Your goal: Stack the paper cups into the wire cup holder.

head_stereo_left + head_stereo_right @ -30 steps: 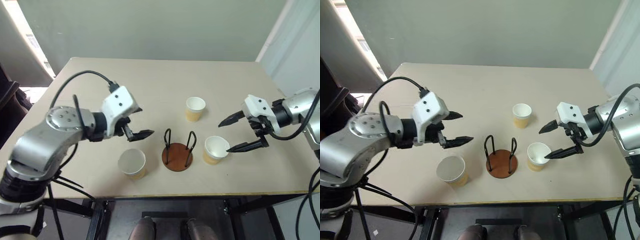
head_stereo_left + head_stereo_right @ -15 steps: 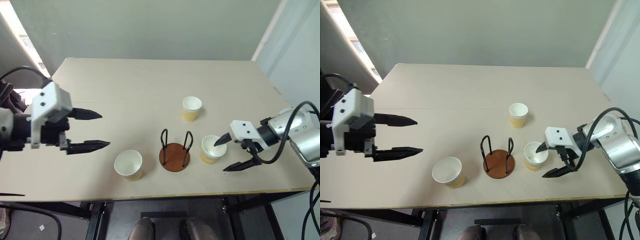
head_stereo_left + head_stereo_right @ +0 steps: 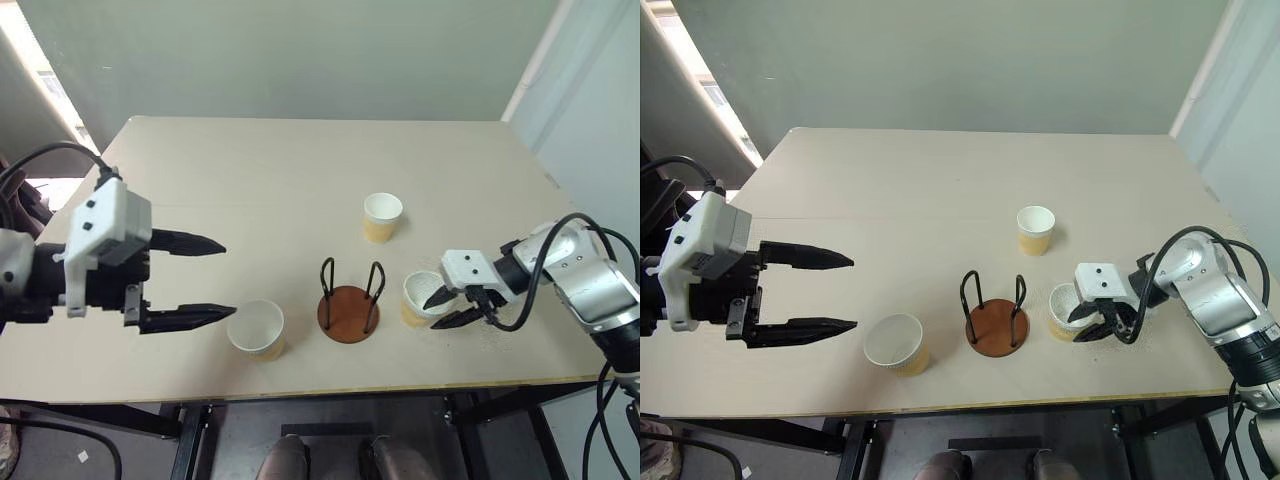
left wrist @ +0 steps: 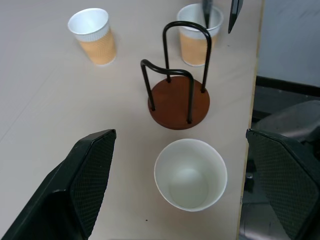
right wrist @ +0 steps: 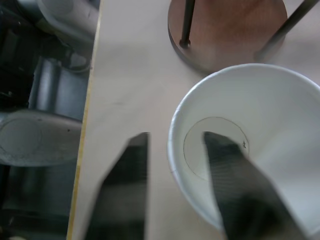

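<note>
Desk (image 3: 300, 180) carries the wire cup holder (image 3: 348, 303) with three paper cups around it: one left (image 3: 256, 328) facing the wide-apart left pincer (image 3: 205, 280), one behind (image 3: 382, 216), one right (image 3: 421, 297) with right pincer (image 3: 448, 305) closing over its rim.

table (image 3: 300, 190): beige top, carrying four items | wire cup holder (image 3: 349, 303): standing upright near front edge | paper cups: one (image 3: 256, 328) sitting left of holder, one (image 3: 419, 297) right, one (image 3: 382, 216) standing farther back
</note>
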Controlling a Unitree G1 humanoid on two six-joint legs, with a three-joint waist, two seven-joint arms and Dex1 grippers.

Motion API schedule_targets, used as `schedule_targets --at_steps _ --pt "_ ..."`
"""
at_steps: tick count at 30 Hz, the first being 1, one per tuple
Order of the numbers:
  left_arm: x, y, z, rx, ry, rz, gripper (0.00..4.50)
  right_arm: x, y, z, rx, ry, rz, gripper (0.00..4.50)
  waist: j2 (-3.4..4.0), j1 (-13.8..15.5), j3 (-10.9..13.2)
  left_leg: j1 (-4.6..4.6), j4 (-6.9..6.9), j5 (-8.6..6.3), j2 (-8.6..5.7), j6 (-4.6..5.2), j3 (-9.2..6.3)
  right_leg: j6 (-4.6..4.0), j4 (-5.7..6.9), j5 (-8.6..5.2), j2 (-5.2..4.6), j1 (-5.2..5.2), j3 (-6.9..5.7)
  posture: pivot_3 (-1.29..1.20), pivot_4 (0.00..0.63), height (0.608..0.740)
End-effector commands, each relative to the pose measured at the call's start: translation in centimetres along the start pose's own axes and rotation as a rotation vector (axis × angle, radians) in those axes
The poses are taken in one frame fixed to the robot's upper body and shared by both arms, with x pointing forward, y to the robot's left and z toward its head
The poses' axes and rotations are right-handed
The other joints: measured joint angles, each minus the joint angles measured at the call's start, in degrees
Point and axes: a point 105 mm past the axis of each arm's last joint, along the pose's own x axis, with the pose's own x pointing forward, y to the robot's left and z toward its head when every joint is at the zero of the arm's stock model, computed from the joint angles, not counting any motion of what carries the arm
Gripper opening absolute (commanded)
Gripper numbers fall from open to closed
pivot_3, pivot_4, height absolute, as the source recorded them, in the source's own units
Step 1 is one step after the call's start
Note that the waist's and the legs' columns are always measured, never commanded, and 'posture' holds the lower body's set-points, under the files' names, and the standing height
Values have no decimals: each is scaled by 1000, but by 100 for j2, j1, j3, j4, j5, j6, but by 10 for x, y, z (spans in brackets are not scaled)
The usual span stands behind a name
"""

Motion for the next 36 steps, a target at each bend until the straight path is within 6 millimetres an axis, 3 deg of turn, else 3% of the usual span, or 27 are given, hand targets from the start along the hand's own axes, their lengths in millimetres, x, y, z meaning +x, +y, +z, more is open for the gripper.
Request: schedule_targets --at_steps 1,2,6,10,14,19,23,30,33,36 --pt "1 1 6 29 -9 8 4500 -7 -4 5 -34 5 -26 223 0 0 0 0 0 0 0 0 0 0 0 0 0 0 0 0 150 740" --pt "1 2 5 29 -8 11 4500 -8 -3 6 -36 2 -27 16 0 0 0 0 0 0 0 0 0 0 0 0 0 0 0 0 150 740" --pt "1 6 1 34 9 28 4500 -17 -3 11 -42 -20 -30 16 0 0 0 1 0 0 0 0 0 0 0 0 0 0 0 0 150 740" --pt "-1 9 1 41 8 36 4500 -54 -10 28 -63 -73 -96 16 4 -1 2 -6 1 0 0 0 2 0 0 0 0 -4 2 0 150 740" --pt "-2 12 -2 40 13 47 4500 -98 -22 54 -152 -98 -221 16 6 0 4 -8 -3 0 0 -1 2 -10 -3 -6 0 -8 2 0 150 740" --pt "3 12 -3 45 6 41 4500 -117 -22 105 -321 -233 -228 16 6 -19 3 -3 -9 -2 4 -3 1 -18 0 -11 7 -10 2 0 150 740" --pt "4 12 -2 53 3 32 4500 -106 -9 141 -415 -375 -113 16 6 -33 4 -7 -10 -1 8 -3 1 -19 1 -12 16 -15 3 0 150 740" --pt "3 8 -1 56 -6 16 4500 -68 -14 149 -447 -406 -53 16 6 -30 3 -8 -4 -2 19 -5 -1 -24 3 -14 27 -15 3 0 150 740" --pt "3 7 -1 55 -7 19 4500 -56 -19 147 -462 -378 -64 16 6 -34 4 -8 -4 -3 19 -7 -1 -24 3 -13 27 -16 3 0 150 740" --pt "4 6 -1 52 -6 23 4500 -50 -12 144 -464 -367 -2 16 6 -31 3 -10 -3 -4 19 -8 -2 -24 3 -13 27 -16 2 0 150 740"
